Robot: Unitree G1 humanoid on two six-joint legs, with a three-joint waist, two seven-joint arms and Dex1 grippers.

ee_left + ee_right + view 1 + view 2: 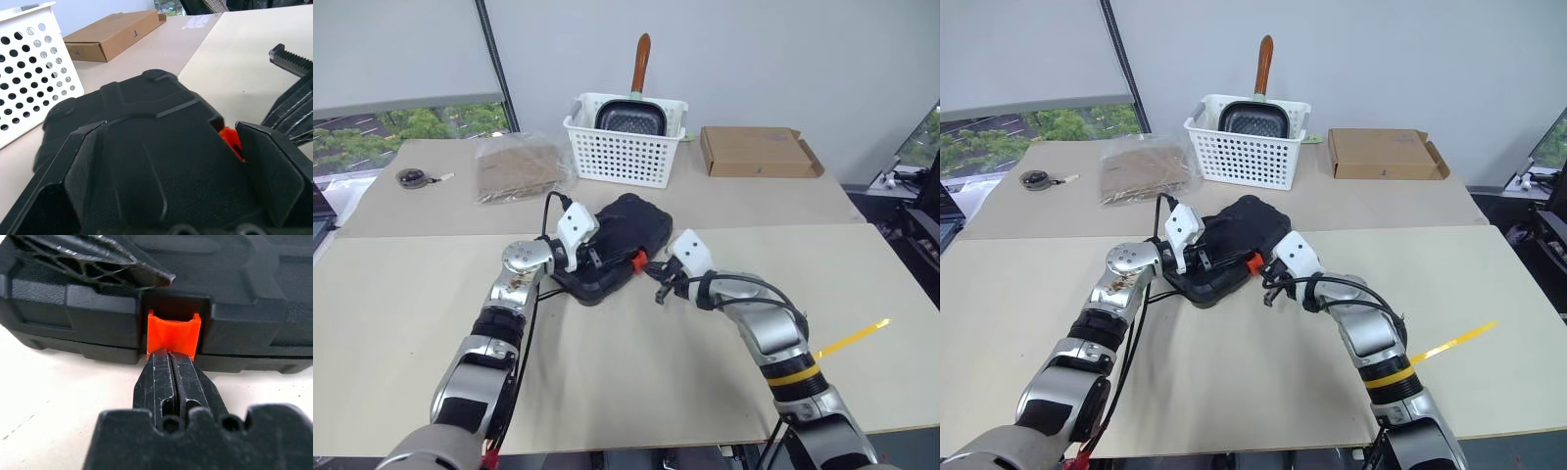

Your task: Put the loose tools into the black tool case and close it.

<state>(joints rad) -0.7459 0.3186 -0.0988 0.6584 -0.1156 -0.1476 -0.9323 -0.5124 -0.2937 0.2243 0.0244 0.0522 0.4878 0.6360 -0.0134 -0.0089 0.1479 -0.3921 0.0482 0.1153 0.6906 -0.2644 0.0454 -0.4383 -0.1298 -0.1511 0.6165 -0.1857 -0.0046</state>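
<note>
- The black tool case (612, 245) lay closed on the bench (411, 323), in front of the white basket (625, 147).
- The left gripper (161, 161) stood wide across the lid, likely steadying it.
- The right gripper (172, 363), fingers pressed together, touched the orange latch (173, 335) (presumably to snap it home).

Closed black tool case (142, 147) lies on the desk (244, 63), the left gripper's fingers (274, 171) spread wide over its lid. Orange latch (231, 141) visible at the edge. White lattice basket (29, 73) and cardboard box (115, 34) beyond.
</note>
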